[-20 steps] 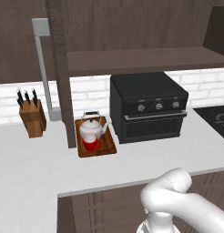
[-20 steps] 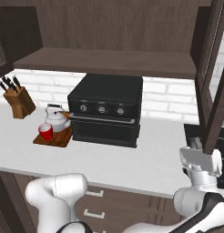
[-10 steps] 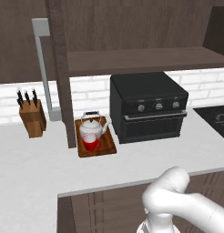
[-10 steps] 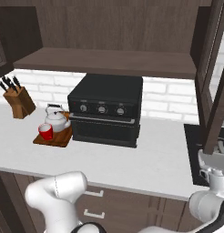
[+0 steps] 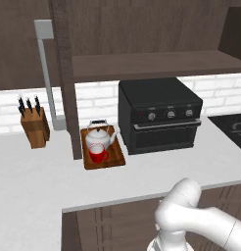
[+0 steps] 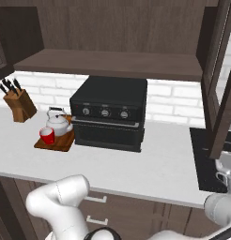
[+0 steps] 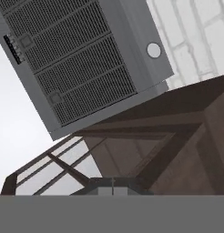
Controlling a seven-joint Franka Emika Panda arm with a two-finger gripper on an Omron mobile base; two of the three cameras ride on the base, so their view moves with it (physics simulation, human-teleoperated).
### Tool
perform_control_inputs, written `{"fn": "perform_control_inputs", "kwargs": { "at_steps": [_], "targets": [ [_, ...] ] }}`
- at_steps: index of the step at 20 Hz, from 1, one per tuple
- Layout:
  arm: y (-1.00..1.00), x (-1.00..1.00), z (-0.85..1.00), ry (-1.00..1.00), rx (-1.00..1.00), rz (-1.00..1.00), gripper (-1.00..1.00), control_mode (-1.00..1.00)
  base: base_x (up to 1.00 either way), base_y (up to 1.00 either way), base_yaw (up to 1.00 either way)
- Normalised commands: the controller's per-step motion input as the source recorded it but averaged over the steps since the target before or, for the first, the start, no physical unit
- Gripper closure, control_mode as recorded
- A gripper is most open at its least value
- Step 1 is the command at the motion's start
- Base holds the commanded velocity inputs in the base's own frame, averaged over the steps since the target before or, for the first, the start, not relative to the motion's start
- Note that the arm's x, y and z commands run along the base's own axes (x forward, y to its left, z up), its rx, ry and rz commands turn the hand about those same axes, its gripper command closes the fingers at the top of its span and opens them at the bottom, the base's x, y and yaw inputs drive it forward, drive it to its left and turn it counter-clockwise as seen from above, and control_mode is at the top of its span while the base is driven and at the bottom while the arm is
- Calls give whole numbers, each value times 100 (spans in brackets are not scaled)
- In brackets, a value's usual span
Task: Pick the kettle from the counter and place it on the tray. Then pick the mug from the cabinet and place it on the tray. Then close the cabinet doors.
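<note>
We start with the cabinet (image 5: pixel 142 29), its dark shelf running above the table (image 5: pixel 39 181), and its doors standing open: one door (image 5: pixel 63 78) hangs at the left with a long grey bar handle (image 5: pixel 44 73), the other door (image 6: pixel 220 79) swings out at the right. Below sits the black oven (image 5: pixel 159 115), then the tray (image 5: pixel 104 159) just left of it on the table, a knife block (image 5: pixel 35 125) further left. On the tray stand the kettle (image 5: pixel 99 136) and, just in front of it, the red mug (image 5: pixel 97 153), so we judge only the door closing remains. These doors look stiff and rigid, hinged panels that should swing freely under a steady push; their glassy panes seem fragile, so we would press on the wooden frame or the bar handle, not the pane. Our pincer (image 7: pixel 113 187) is fully shut and holds nothing, near the right door's frame.
</note>
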Motion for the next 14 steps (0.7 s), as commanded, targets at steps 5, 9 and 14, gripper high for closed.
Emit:
{"fn": "perform_control_inputs", "kwargs": {
  "at_steps": [5, 9, 14],
  "targets": [
    [-1, 24, 30, -7, 8, 0, 100, -100, 0, 0, 0],
    [0, 23, 43, -1, 1, 0, 100, -100, 0, 0, 0],
    [0, 7, 37, -1, 0, 0, 100, -100, 0, 0, 0]
  ]
}}
